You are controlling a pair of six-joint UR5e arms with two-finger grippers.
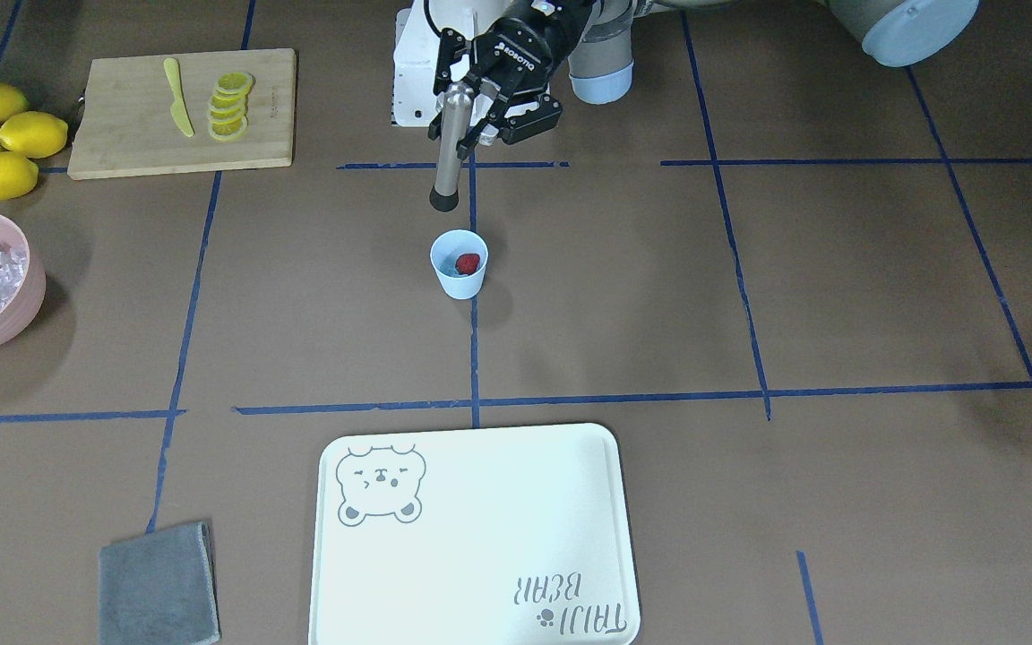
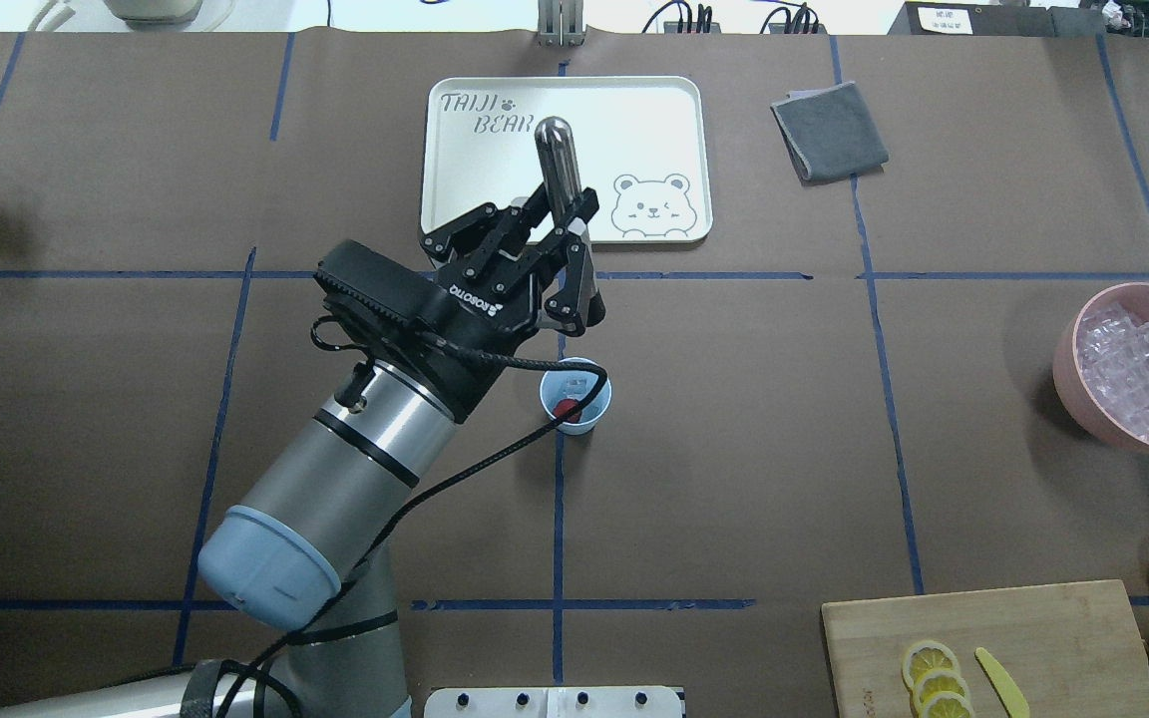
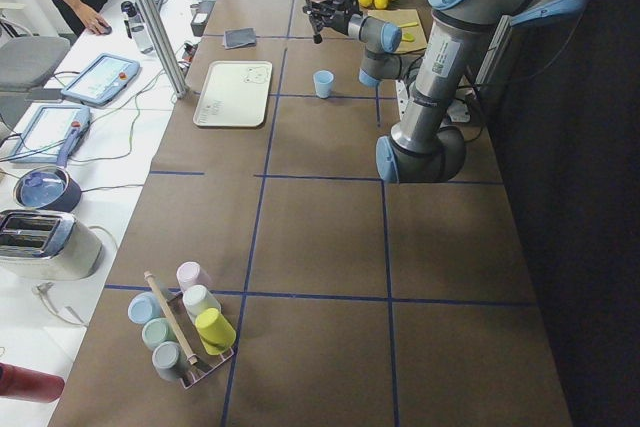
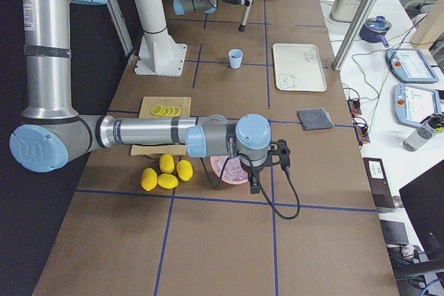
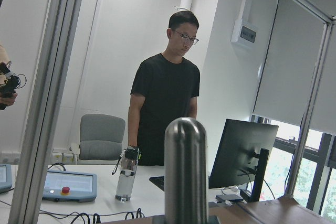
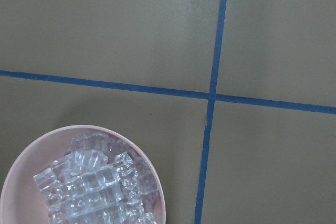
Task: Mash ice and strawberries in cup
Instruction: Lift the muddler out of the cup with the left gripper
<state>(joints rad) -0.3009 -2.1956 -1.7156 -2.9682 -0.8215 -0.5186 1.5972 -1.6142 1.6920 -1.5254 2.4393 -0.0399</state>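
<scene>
Left gripper (image 2: 563, 214) is closed on a metal masher (image 1: 449, 143), which is held roughly upright with its dark tip raised clear of the cup (image 1: 460, 282). The cup stands upright on a blue tape line near the middle of the table (image 1: 623, 296), with bare brown surface left all round it. The tray (image 1: 480, 537), cutting board (image 1: 131, 125), lemons (image 1: 2, 134) and pink bowl (image 1: 32, 278) are all set well apart from it. One red strawberry (image 1: 468, 262) is seen inside the pale blue cup, with clear ice cubes (image 2: 574, 385) beside it. The right gripper (image 4: 257, 184) hangs over the pink bowl; it is open.
</scene>
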